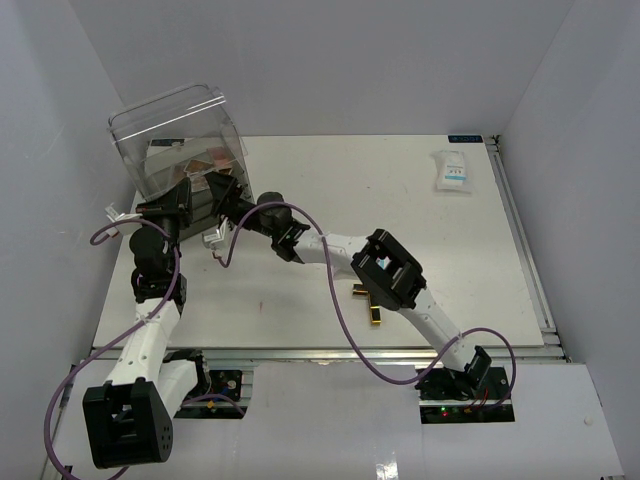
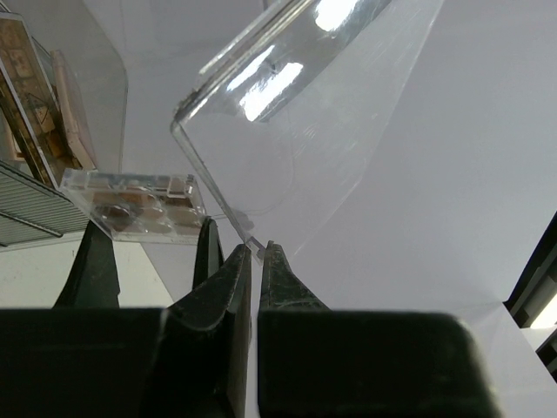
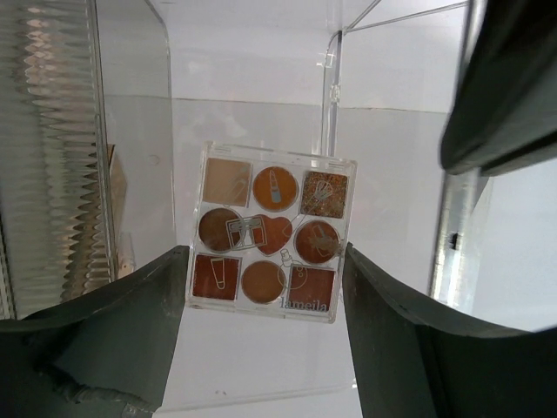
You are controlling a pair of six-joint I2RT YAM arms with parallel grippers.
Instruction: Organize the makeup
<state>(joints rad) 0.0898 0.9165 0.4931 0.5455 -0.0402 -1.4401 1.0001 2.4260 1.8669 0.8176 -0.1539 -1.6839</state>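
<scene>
A big clear plastic box [image 1: 170, 120] stands tilted at the table's far left. My left gripper [image 2: 255, 248] is shut on a small tab at the edge of its clear lid [image 2: 305, 113]. My right gripper [image 3: 265, 251] holds a square pink-brown eyeshadow palette [image 3: 270, 231] by its two side edges, inside the box's mouth. From the left wrist the same palette [image 2: 139, 205] shows on the right fingertips. More palettes [image 2: 39, 113] stand inside the box. A white-blue sachet [image 1: 452, 170] lies at the far right. Black-and-gold lipstick tubes [image 1: 372, 303] lie crossed under the right arm.
A ribbed clear panel [image 3: 52, 148] of the box stands close to the left of my right gripper. White walls enclose the table on the left, back and right. Purple cables [image 1: 340, 330] loop from both arms over the near table.
</scene>
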